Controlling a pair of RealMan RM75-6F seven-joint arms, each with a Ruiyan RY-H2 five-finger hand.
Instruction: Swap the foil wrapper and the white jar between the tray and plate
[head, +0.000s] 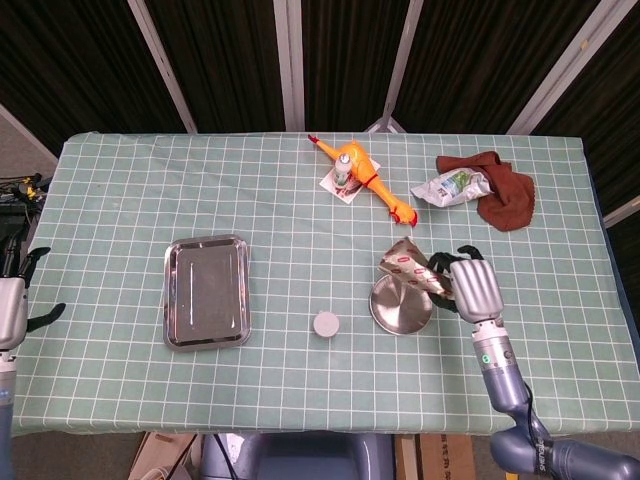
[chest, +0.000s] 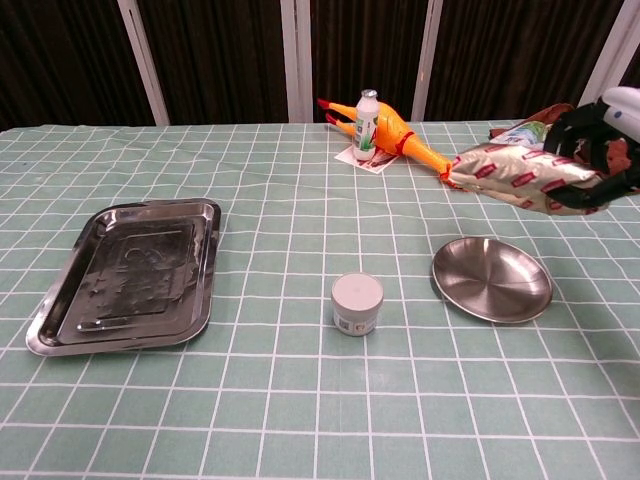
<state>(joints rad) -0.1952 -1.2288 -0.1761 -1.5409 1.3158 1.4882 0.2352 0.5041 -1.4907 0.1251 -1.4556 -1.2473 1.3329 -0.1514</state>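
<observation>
Silver round steel plate (head: 401, 305) is my landmark. Head view: the right hand (head: 474, 288) grips the crinkly gold-and-red foil wrapper (head: 408, 268) in the air over the plate's far right edge. The small white jar (head: 326, 324) sits on the counter just left of it, and the rectangular steel tray (head: 206, 291) is well left, with nothing in it.

Chest view: same wrapper (chest: 515, 172) hangs above the plate (chest: 491, 278). Left hand (head: 12, 305) looks open at the far left. Seems like the wrapper-to-plate step; next it needs lowering and letting go.

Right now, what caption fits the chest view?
Right hand holds the foil wrapper above the plate; jar on the cloth, tray bare.
</observation>
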